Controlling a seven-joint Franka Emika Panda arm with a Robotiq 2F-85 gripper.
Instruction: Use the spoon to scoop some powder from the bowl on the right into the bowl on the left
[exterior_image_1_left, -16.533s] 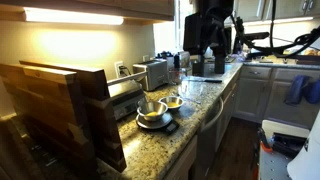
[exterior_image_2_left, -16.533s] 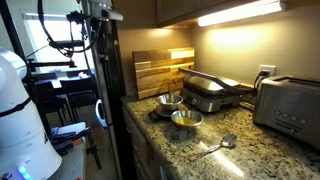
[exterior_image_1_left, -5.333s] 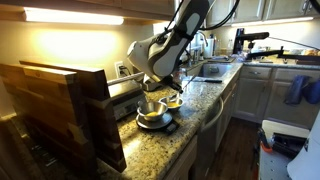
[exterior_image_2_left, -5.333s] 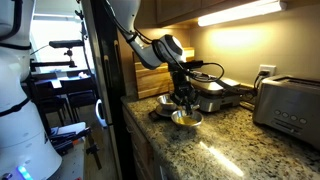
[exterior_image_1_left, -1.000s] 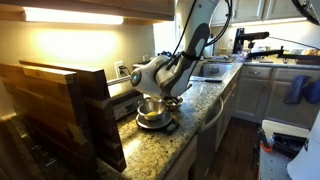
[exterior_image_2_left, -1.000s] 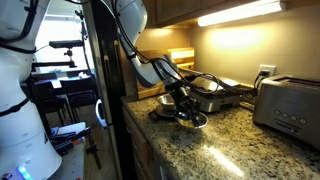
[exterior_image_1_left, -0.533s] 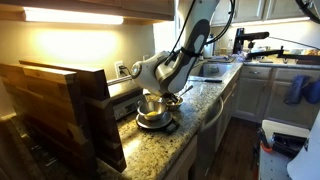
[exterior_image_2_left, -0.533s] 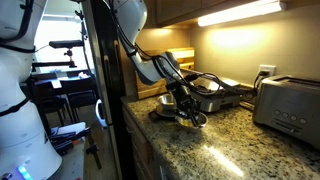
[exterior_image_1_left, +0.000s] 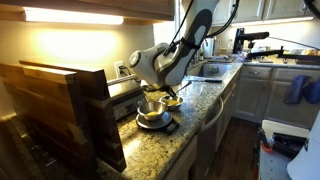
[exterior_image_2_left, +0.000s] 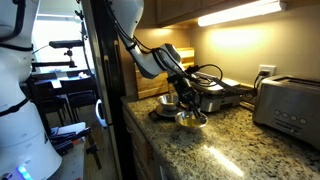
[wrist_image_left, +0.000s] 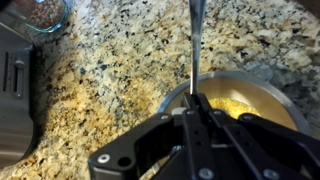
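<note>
Over the counter, the arm bends down from the upper left. Its gripper points down at the bowl. In the wrist view, the jaws pinch the spoon above yellow powder.

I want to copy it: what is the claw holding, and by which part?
The claw pinches a spoon by its thin handle, over a bowl of yellow powder.

White arm, black pincer
</note>
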